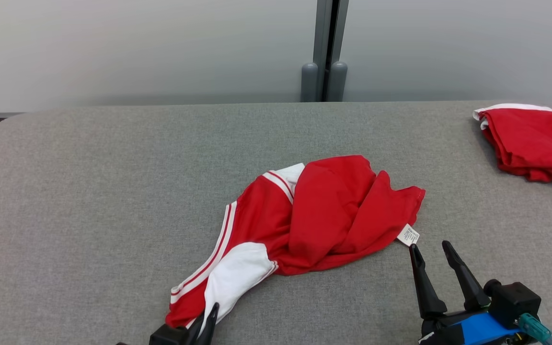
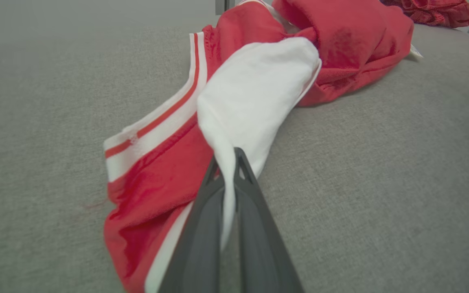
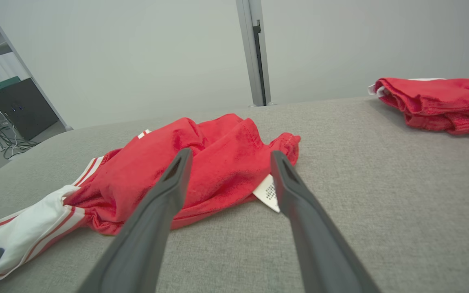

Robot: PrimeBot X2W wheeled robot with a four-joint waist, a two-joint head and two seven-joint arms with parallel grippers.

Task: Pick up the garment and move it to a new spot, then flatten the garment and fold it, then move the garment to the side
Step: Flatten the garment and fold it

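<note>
From the head view, the crumpled red and white garment (image 1: pixel 314 215) lies in the middle of the bench (image 1: pixel 89 191), with a folded red pile (image 1: pixel 534 143) well apart at the far right. The left gripper (image 1: pixel 206 321) grips its near white end, and the right gripper (image 1: pixel 431 254) stands spread just beside the label (image 1: pixel 408 235). The left wrist view shows white cloth pinched tight between the fingers (image 2: pixel 210 191). The right wrist view aims open fingers at the red hem. I'd slide the right one under that hem, pinch it, then lift both ends together
</note>
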